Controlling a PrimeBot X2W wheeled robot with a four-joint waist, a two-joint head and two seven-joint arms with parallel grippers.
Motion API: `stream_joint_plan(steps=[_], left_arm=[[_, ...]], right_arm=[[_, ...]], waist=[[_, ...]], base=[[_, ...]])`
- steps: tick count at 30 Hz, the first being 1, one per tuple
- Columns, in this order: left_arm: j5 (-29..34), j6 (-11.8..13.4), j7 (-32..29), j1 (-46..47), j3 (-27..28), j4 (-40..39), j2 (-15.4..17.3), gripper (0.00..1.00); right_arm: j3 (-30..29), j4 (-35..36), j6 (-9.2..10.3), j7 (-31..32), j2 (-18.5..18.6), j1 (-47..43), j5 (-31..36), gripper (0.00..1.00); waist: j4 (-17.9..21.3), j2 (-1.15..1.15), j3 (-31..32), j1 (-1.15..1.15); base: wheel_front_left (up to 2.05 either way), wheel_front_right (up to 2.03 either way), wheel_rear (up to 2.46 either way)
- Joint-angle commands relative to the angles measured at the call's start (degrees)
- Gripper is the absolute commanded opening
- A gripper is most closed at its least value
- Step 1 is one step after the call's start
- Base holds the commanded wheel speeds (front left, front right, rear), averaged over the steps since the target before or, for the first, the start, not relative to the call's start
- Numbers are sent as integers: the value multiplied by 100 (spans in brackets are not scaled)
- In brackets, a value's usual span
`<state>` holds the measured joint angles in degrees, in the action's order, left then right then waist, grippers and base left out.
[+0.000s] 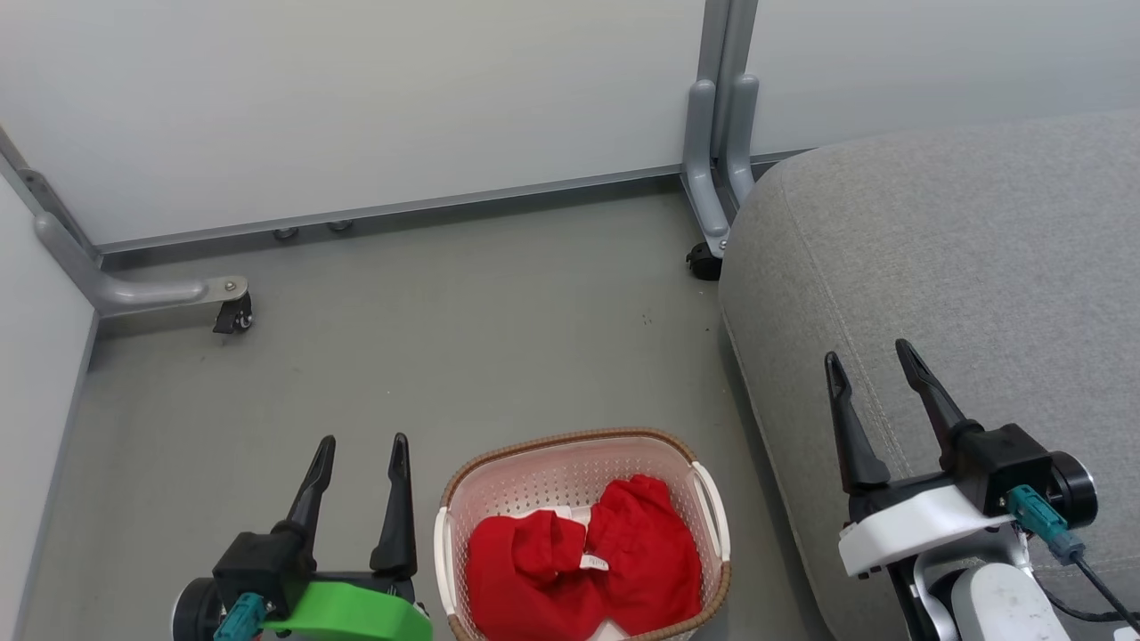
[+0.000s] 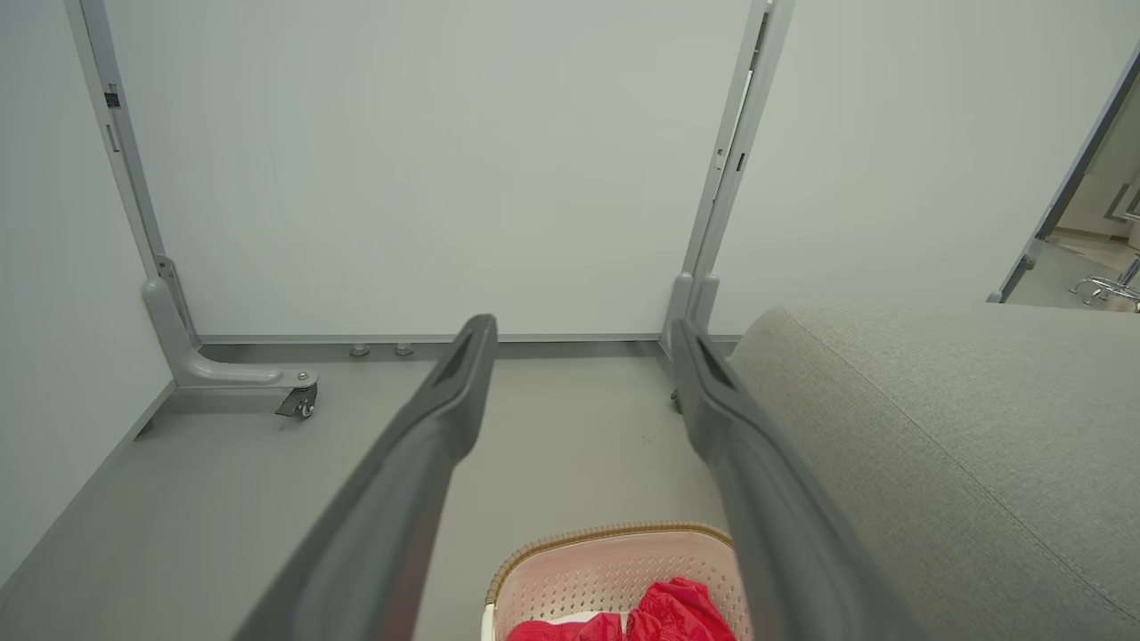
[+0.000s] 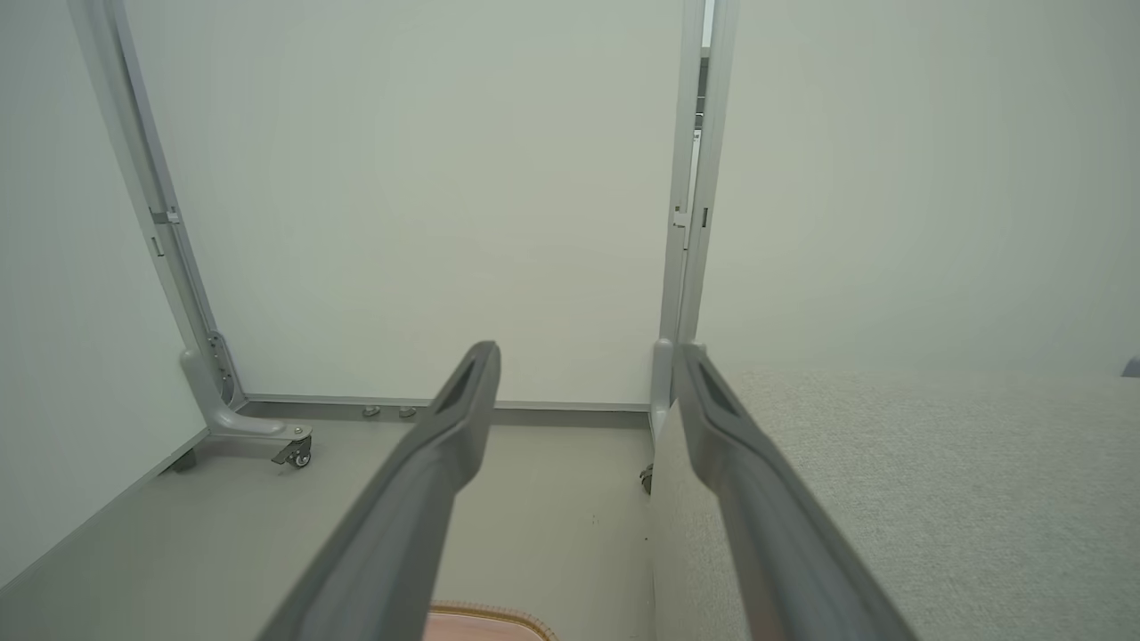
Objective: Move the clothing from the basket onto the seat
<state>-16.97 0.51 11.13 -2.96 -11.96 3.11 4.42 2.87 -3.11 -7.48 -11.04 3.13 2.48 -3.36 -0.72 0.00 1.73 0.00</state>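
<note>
At the far left of the head view, a grey metal foot with a black caster (image 1: 233, 313) stands on the grey floor (image 1: 445, 312), at the base of the pale wall panels (image 1: 356, 98). Nearer the robot, the left tool (image 1: 363, 438) hangs above the floor just left of the basket (image 1: 534, 481). Its two dark fingers (image 1: 394, 499) are spread apart and hold nothing. The left wrist view shows the same wide gap, with floor and wall behind it.

The basket sits on the floor between the two tools, near the left side of the seat (image 1: 962, 267). The clothing (image 1: 579, 561) lies bunched inside the basket, filling its near half. A small white label (image 1: 594, 562) shows on top of the red fabric. The perforated far wall of the basket is bare.

Further right, a grey post (image 1: 717, 133) rises where two wall panels meet, with a second caster (image 1: 704, 263) at its base beside the seat's corner. The seat takes up the right side, a stitched seam running along its left edge.

The right tool (image 1: 868, 350) hovers over the left part of the seat, fingers parted and empty. In the right wrist view the seat lies under its right finger, and the basket's brown rim shows at the bottom edge.
</note>
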Motion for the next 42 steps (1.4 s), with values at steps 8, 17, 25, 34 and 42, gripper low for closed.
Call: stream_joint_plan(steps=[8, 17, 25, 34, 42], left_arm=[[480, 44, 129, -84, -108, -54, 54, 100], [707, -65, 230, -173, -64, -78, -25, 100], [692, -286, 315, -270, 348, -141, -133, 100], [606, -502, 401, -371, 494, -99, -148, 100], [661, -471, 404, -378, 407, 129, -147, 100]], right_arm=[[106, 37, -1, -143, 29, -73, 603, 100], [99, 53, -1, -245, 10, -84, 822, 100], [13, -15, -1, -323, -18, -155, 500, 100], [-39, -209, -1, -415, -20, -206, -245, 100], [25, -437, -1, -420, -19, -241, -836, 100]], waist=[[-1, 0, 21, 0], [8, 0, 36, 0], [5, 0, 45, 0], [7, 0, 56, 0], [-2, 0, 72, 0]], base=[[0, 0, 0], [0, 0, 0], [0, 0, 0], [0, 0, 0], [0, 0, 0]])
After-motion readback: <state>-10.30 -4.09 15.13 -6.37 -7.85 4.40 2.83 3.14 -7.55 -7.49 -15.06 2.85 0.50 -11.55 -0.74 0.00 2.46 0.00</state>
